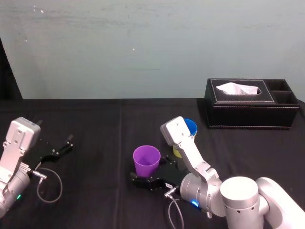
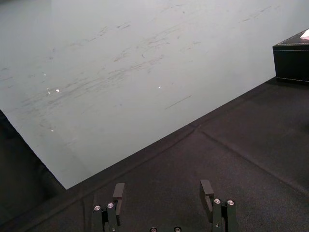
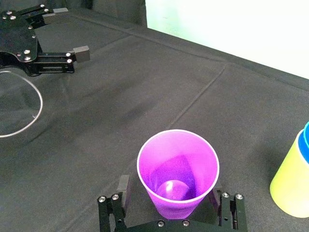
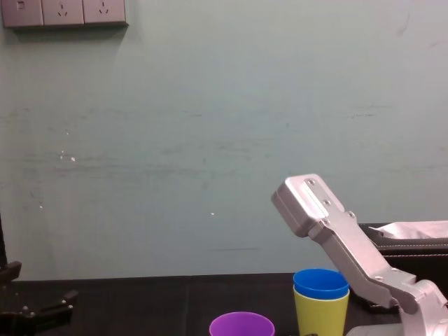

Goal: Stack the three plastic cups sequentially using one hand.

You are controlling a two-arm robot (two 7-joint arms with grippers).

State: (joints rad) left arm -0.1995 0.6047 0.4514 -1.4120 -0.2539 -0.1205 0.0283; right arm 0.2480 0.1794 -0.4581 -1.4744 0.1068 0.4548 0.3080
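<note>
The purple cup stands upright on the black table, mouth up. My right gripper is open with one finger on each side of the cup's lower part; a gap shows beside the left finger. To its right the blue cup sits nested in the yellow-green cup, partly hidden behind my right arm in the head view. My left gripper rests open and holding nothing at the table's left.
A black tissue box stands at the back right of the table. A grey cable loops on the cloth by the left arm. A pale wall runs along the table's far edge.
</note>
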